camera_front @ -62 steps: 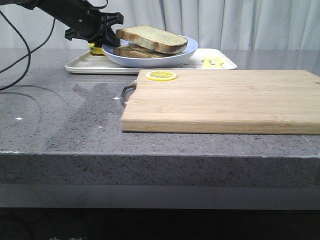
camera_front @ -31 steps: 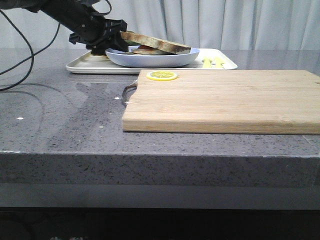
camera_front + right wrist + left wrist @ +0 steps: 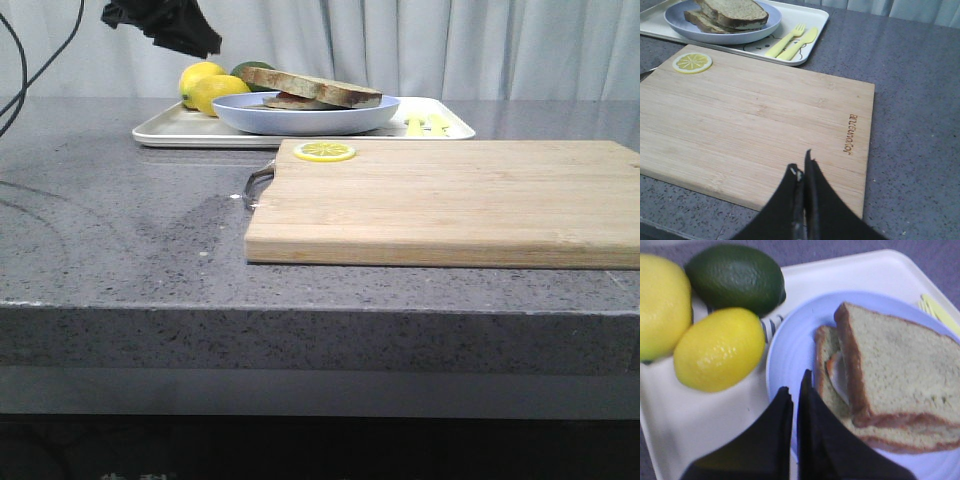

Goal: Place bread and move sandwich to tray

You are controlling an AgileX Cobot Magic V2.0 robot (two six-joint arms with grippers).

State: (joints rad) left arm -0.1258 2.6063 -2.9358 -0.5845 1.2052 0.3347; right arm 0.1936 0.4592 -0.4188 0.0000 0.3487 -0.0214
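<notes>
Grey speckled stone makes up the countertop [image 3: 120,240], the biggest thing I have on screen. On it lies the pale bamboo cutting board [image 3: 450,200] with a metal handle and a lemon-slice decoration [image 3: 323,151] at its far left corner; nothing else sits on the board. Behind it is the wide white rectangular tray [image 3: 165,130], and on the tray rests the shallow pale blue round plate [image 3: 300,118]. The sandwich [image 3: 880,390] is on that plate: the thick brown-crusted bread slice [image 3: 900,370] lies on top of the lower slice, with a sliver of egg white showing between them. Two yellow lemons [image 3: 715,350] and a dark green fruit [image 3: 735,277] sit on the tray beside the plate, with a yellow fork and knife [image 3: 790,42] at the tray's other end.

My left gripper [image 3: 795,400] hangs above the plate's near edge, fingers pressed together and holding nothing. The right gripper [image 3: 802,172] hovers over the board, likewise closed and empty.

I judge both steps done; what remains is pulling the left arm clear without clipping the fruit.
</notes>
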